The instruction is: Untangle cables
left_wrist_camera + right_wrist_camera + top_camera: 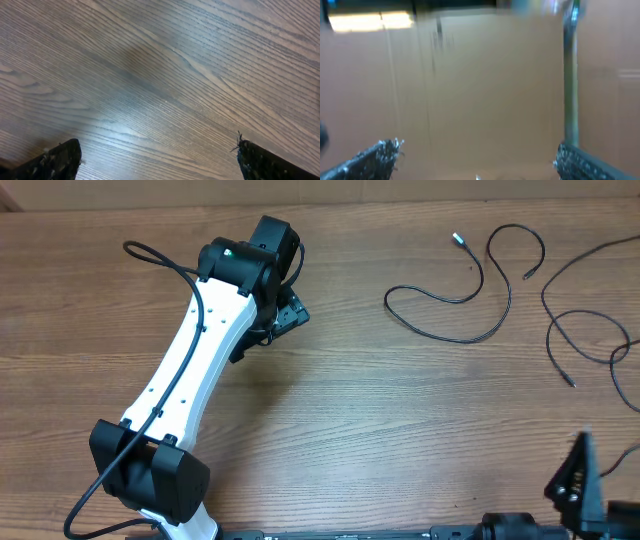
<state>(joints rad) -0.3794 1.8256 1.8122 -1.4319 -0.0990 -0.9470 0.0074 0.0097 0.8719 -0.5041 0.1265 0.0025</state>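
The cables [510, 295] are lying far right on the table [350, 430], nearer the right arm [580, 480] than the left arm [195, 355]. Both arms' jaws are standing apart, empty.

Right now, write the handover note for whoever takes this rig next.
Left claw: open, empty, over bare table, well left of the cables.
Right claw: open, empty, moving at the near right edge, its camera off the table.
Cables: far right; one loose loop with a silvery plug, more loops beside it running off the right edge.
Done: nothing gripped yet.
Left: untangle the right-hand loops where they cross.
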